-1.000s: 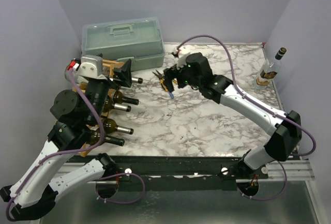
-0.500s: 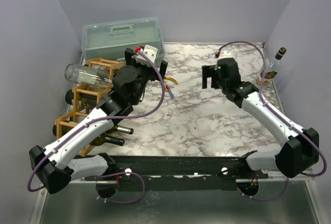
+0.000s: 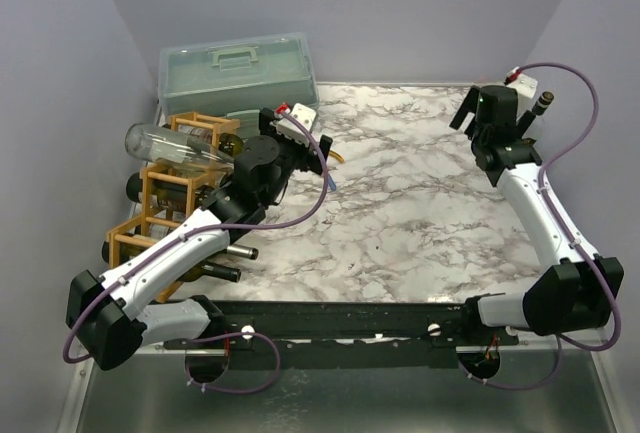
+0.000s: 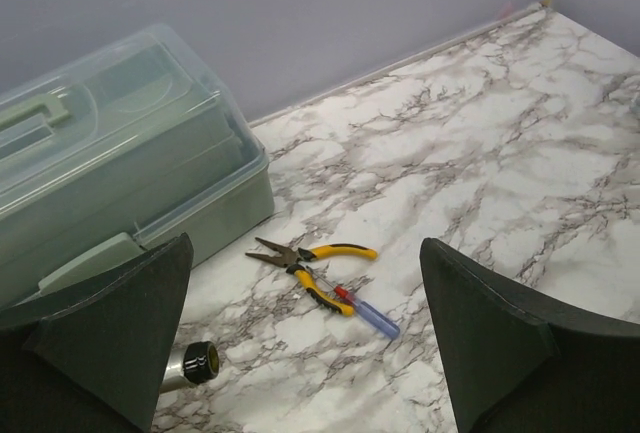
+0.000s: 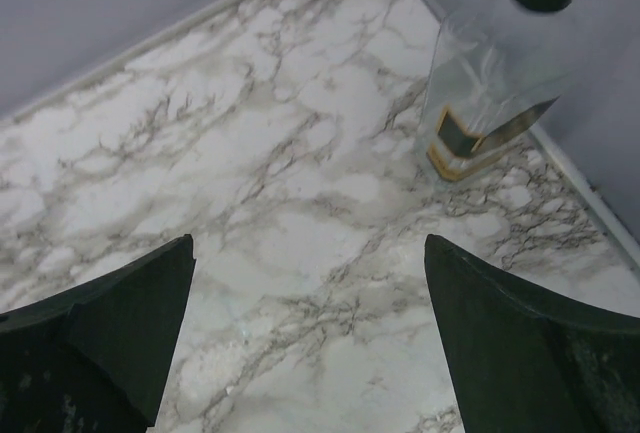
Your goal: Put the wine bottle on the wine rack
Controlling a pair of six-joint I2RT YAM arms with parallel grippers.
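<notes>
At the near left of the marble-patterned table (image 3: 400, 223) stands the wine rack (image 3: 150, 198), an open lattice of orange-tan sticks. Several dark bottles (image 3: 228, 251) lie in its lower cells with their necks pointing right. A clear bottle (image 3: 165, 143) lies across its top. The left arm reaches up past the rack. The left gripper (image 4: 305, 253) hovers above the table with its fingers (image 4: 120, 333) spread wide and nothing between them. Under its left finger, the wrist view catches the black-capped neck (image 4: 195, 361) of one racked bottle. Just beyond, flat on the marble, lie yellow-handled pliers (image 4: 315, 258). Touching them is a small screwdriver (image 4: 362, 311) with a red and blue handle. Neither tool shows a readable brand. Behind them, at the far left, sits a pale green plastic toolbox (image 3: 240, 73) with a translucent lid and a moulded carry handle; no lettering can be made out on it. The right arm stretches to the far right corner. The right gripper (image 5: 308, 243) is held above bare marble, jaws wide apart and empty. Just past it, the wine bottle (image 5: 480, 93) stands upright in the far right corner, well apart from the rack. It has clear glass, a dark top and a dark label (image 5: 462, 138) edged in gold. The label's writing is too small and angled to read.
</notes>
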